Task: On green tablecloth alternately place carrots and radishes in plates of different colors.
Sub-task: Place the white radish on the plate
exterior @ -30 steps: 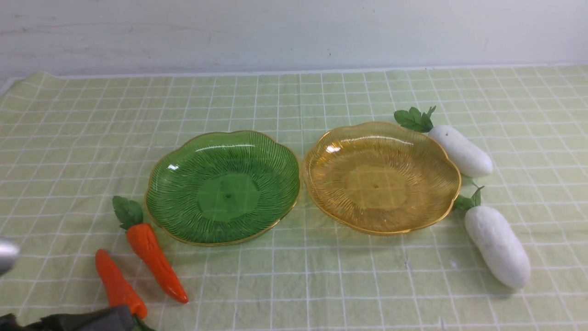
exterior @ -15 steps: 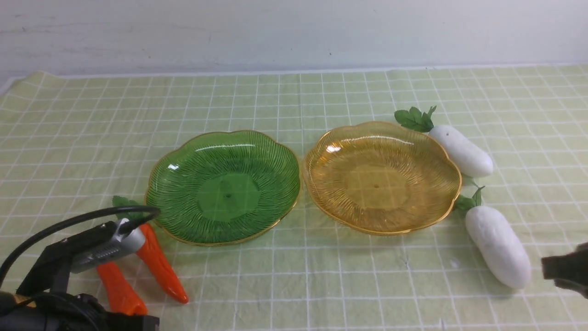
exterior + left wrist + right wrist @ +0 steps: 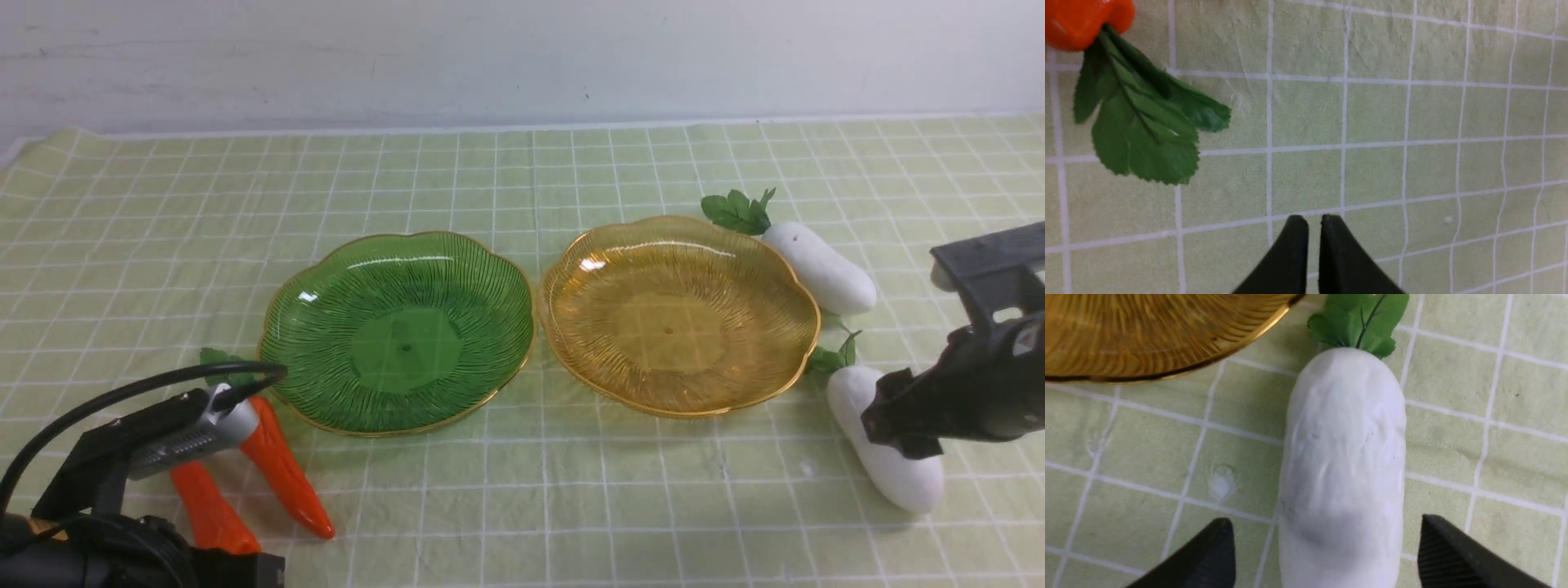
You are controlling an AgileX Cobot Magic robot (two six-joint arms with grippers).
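Note:
On the green tablecloth (image 3: 571, 163) a dark green plate (image 3: 326, 278) and an amber-yellow plate (image 3: 751, 245) stand side by side, both empty. Two carrots (image 3: 282, 469) (image 3: 208, 510) lie near the green plate's front left. One radish (image 3: 820, 269) lies behind the amber plate's right side; the near radish (image 3: 898, 482) lies at its front right. My right gripper (image 3: 1325, 518) is open, one jaw on each side of the near radish (image 3: 1343, 449), not touching it. My left gripper (image 3: 1308, 220) is shut and empty over bare cloth, a carrot's thick end (image 3: 1081, 20) and leaves (image 3: 1143, 122) beside it.
My left arm (image 3: 122, 490) covers part of the carrots at the front left corner. My right arm (image 3: 971, 376) hangs over the right side and hides part of the near radish. The amber plate's rim (image 3: 1167, 371) lies close to the near radish's leaf end. A white wall stands behind the table.
My left arm came into view over the carrots, then held still. My right arm came in from the right and now stands over the near radish with open jaws.

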